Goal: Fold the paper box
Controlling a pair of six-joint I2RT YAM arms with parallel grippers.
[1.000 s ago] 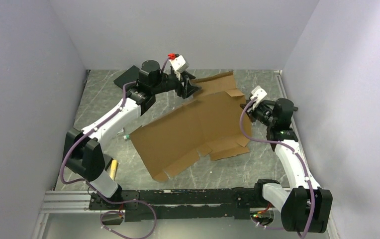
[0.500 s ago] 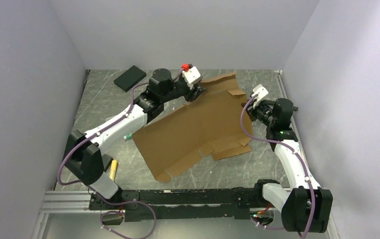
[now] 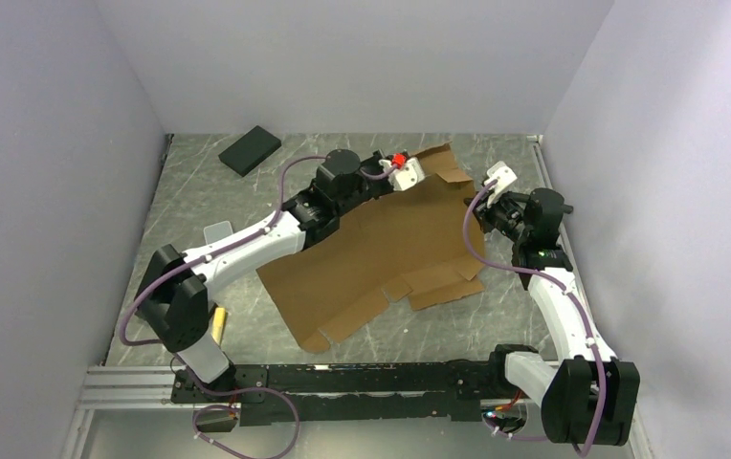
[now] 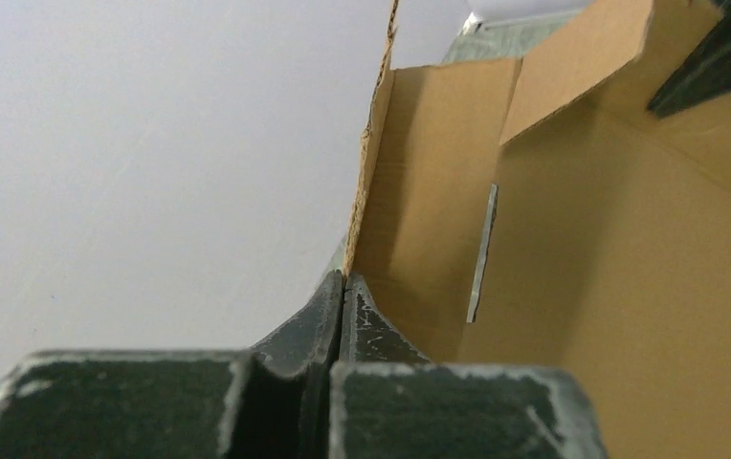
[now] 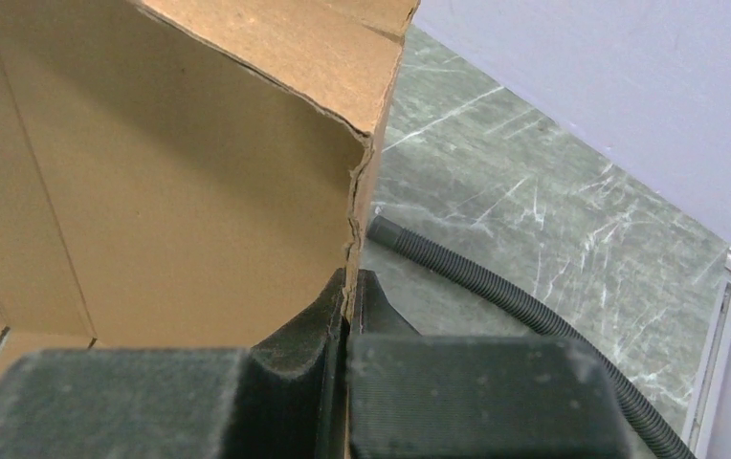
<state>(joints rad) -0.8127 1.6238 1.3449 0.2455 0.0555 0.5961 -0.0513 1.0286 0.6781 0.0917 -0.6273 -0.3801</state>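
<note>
From above, the paper box (image 3: pixel 381 249) lies mostly flat across the middle of the table (image 3: pixel 189 191), with its far flap lifted toward the far edge. The left jaws grip that flap and the right jaws grip the panel toward the right edge. A black pad (image 3: pixel 250 150) sits near the far left corner.

The left wrist view shows the jaws pinched on the thin edge of the upright flap (image 4: pixel 429 172).

In the right wrist view the jaws are clamped on a ragged panel corner (image 5: pixel 199 182).

This looks like the wall-raising step. Next, both panels need turning inward along their creases without tearing.

A second ago the left arm was nearer the far left corner and partly hid the pad. It has since swept right, while the right arm has held its place.
</note>
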